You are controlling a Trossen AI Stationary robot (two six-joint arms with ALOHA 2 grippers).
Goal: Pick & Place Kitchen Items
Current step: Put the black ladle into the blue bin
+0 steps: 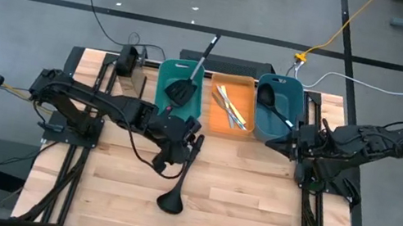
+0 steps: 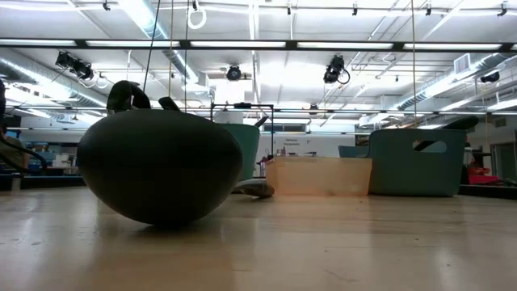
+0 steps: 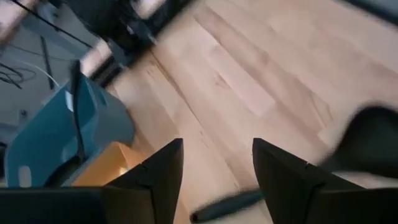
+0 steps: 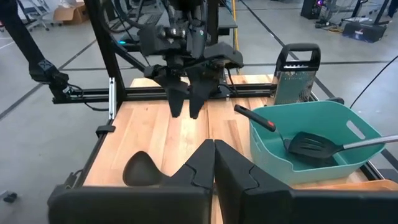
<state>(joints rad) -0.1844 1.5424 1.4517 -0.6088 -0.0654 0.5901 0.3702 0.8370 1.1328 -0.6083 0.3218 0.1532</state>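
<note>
A black ladle (image 1: 173, 194) lies on the table, bowl (image 2: 157, 166) toward the near edge and handle (image 3: 227, 206) pointing toward the bins. My left gripper (image 1: 181, 149) (image 3: 217, 168) hangs open high above the handle's far end, fingers clear of it in the right wrist view (image 4: 187, 99). A black slotted spatula (image 1: 182, 91) (image 4: 311, 144) leans in the left teal bin (image 1: 164, 98), its handle over the far rim. Several thin sticks (image 1: 230, 104) lie in the orange bin (image 1: 216, 122). Another ladle (image 1: 268, 97) rests in the right teal bin (image 1: 290, 104). My right gripper (image 1: 284, 141) (image 4: 214, 163) waits shut near that bin.
The three bins stand side by side along the far edge. A metal grater (image 4: 297, 74) stands at the far left beside the left teal bin. Bare wood stretches from the bins to the near edge on both sides of the ladle.
</note>
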